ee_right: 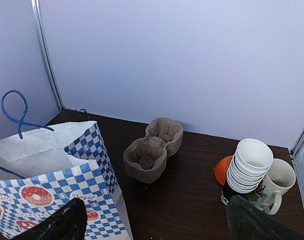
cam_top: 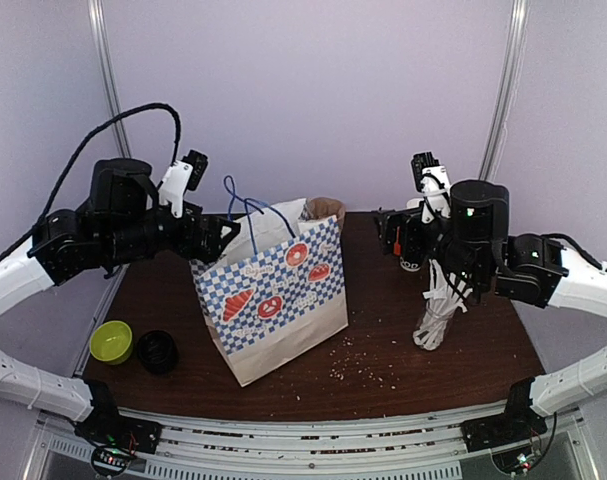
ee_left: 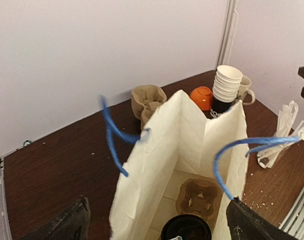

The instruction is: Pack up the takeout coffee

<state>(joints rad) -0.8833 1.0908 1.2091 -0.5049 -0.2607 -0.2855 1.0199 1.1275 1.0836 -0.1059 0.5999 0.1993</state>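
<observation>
Dark wooden table (cam_top: 383, 370), arms at its near edge.

On the left half of it we note a blue-and-white checked paper bag (cam_top: 273, 300) printed with doughnuts and pretzels. It stands upright with its mouth open and its blue cord handles raised.

The left gripper (ee_left: 159, 202) hangs over the bag's mouth. Its fingers (ee_left: 66, 225) are spread wide, one on each side of the opening, and we see nothing held between them.

The right gripper (ee_right: 157, 199) sits above the right rear of the table. Its jaws are also spread wide and are empty.

Behind the bag, a stack of pulp carriers (ee_right: 153, 150) rests on the table, apart from the bag.

At the far right corner stand a stack of white paper cups (ee_right: 249, 167), a white mug (ee_right: 277, 182) just beside it, and an orange dish (ee_right: 223, 169) touching the stack.

A glass of wrapped straws (cam_top: 435, 315) stands on the right side of the table.

Inside the bag, a brown two-hole carrier tray (ee_left: 198, 196) lies on the bottom. The coffee cup (ee_left: 186, 229), dark lid up, is at the tray's near end. We cannot tell whether it is seated in the second hole.

Left of the bag are a green bowl (cam_top: 111, 341) and a small black ribbed item (cam_top: 157, 352), side by side.

Crumbs (cam_top: 348, 360) are scattered in front of the bag.
</observation>
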